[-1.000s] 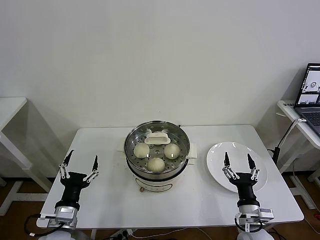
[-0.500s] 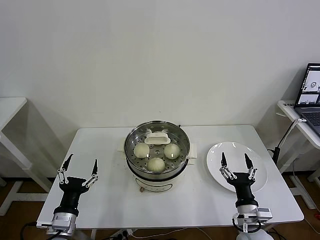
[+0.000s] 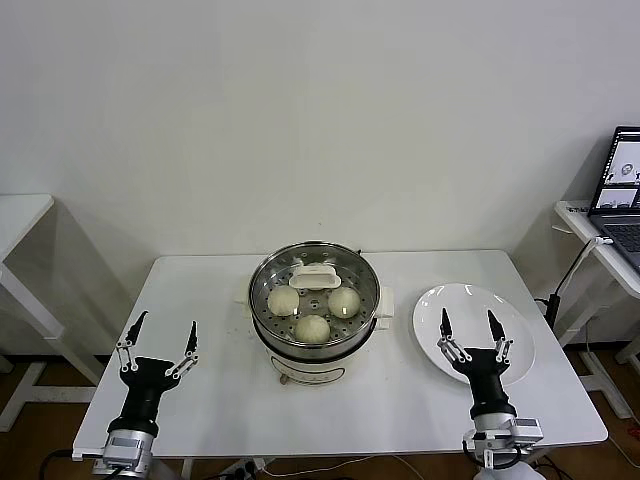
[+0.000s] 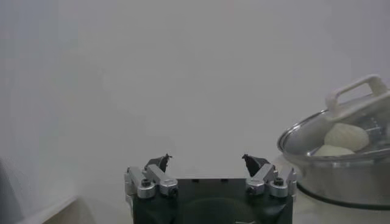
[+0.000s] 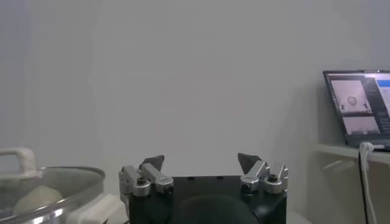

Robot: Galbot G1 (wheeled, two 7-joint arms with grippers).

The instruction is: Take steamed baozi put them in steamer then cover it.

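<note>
On the desk (image 3: 400,400) the steamer (image 3: 314,305) sits lidded, buns (image 3: 312,327) inside; both grippers' fingers wide, holding nothing: left gripper (image 3: 158,342), right gripper (image 3: 470,334). A stray sweep could nudge the plate (image 3: 510,315).

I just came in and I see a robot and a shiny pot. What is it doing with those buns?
Right now the robot is holding nothing. Its left gripper and right gripper are both open, near the front of the white table, one on each side of the steamer. Three steamed baozi can be seen inside the steamer, and the glass cover with its white handle sits on top. The white plate under the right gripper has no buns on it.
</note>
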